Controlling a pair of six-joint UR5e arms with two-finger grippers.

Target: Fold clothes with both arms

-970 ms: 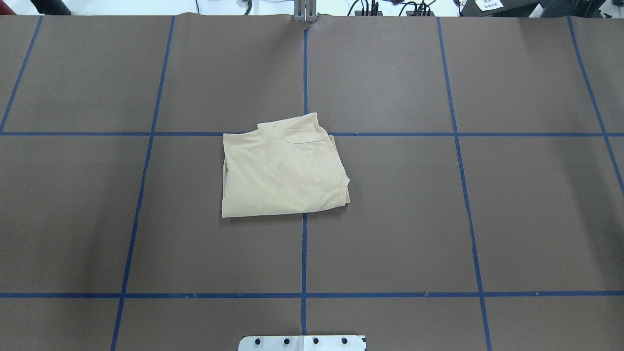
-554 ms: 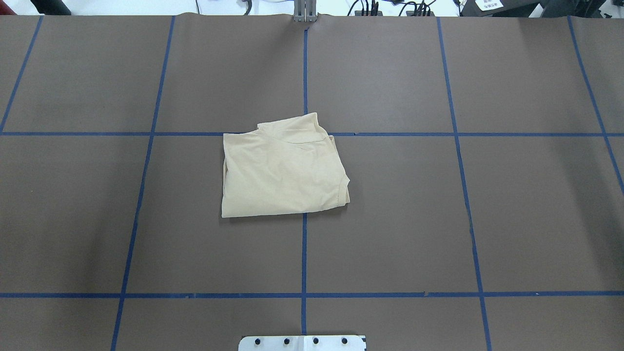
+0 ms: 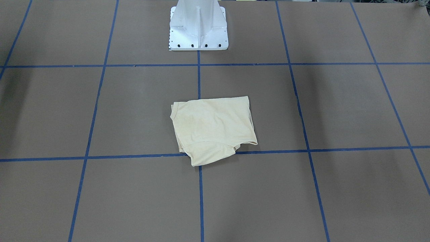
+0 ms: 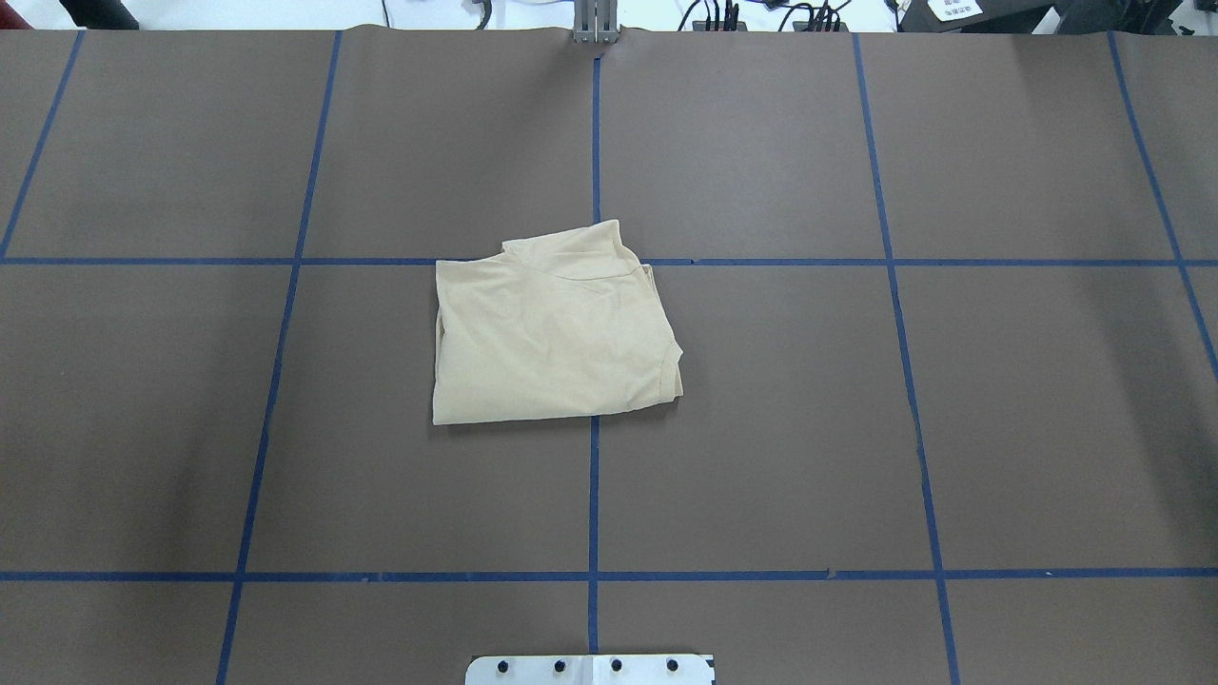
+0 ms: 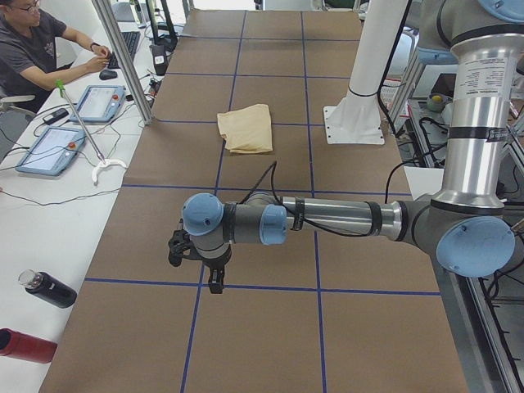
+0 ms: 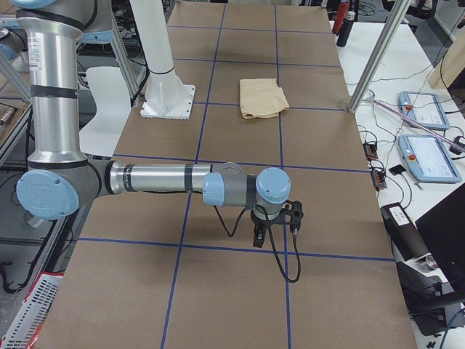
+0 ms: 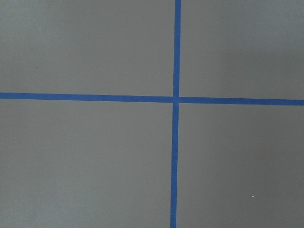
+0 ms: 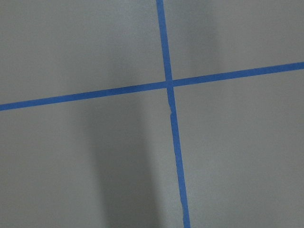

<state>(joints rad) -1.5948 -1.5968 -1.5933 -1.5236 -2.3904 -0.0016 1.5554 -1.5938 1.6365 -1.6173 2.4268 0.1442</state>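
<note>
Folded shirt (image 4: 552,333) on the brown worktop (image 4: 856,428), which is marked into squares by blue tape (image 7: 175,99). The shirt lies flat as a compact, roughly rectangular bundle in front of the white pedestal (image 3: 198,27), well apart from it and across the tape line that runs out from the pedestal's middle. Its far edge overlaps a cross line of tape, and a plain cream surface faces up.

The left arm (image 5: 336,217) stretches level over the worktop far to the pedestal's left. The left hand (image 5: 214,282) hangs below the wrist, pointing down above the tape, well apart from the shirt. The right arm (image 6: 160,178) mirrors this far to the pedestal's right, with the right hand (image 6: 257,236) also pointing down.

Both hands show only in the side views, so I cannot tell whether their fingers are apart or together. Each wrist view shows only a tape crossing.
</note>
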